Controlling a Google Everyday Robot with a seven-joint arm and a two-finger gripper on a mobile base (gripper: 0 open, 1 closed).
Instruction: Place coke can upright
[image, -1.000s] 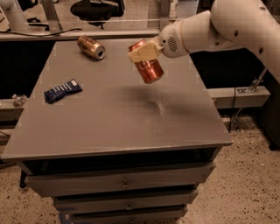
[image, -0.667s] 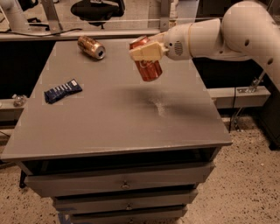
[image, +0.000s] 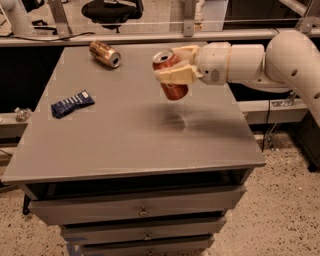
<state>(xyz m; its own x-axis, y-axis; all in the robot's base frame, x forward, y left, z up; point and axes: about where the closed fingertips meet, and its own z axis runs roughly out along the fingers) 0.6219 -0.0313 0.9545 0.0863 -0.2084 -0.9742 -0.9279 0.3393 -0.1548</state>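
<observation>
coke can (image: 175, 90) is held in the air above the table (image: 125, 145), over its back right part, and is not touching the top. it is gripped by the gripper (image: 168, 64), whose cream fingers (image: 176, 75) are clamped on it across the upper half of its body, one seen in front of the can and one behind it. the can's long axis is seen close to vertical, tilted a little so that the top leans to the left and the base sits slightly to the right. the silver top is turned upward and is visible above the front finger; the rounded base is pointed down toward the table. the lower red body is left bare below the fingers. a faint shadow (image: 175, 120) is cast on the grey top just under the can. the white arm (image: 240, 62) is stretched in from the right, roughly level, with the gripper at its left end. a gold can (image: 105, 53) is laid on its side near the back left edge, its silver end turned to the front right, well apart from the held can. a blue packet (image: 72, 104) is laid flat near the left edge. drawers (image: 142, 210) are seen stacked below the top
</observation>
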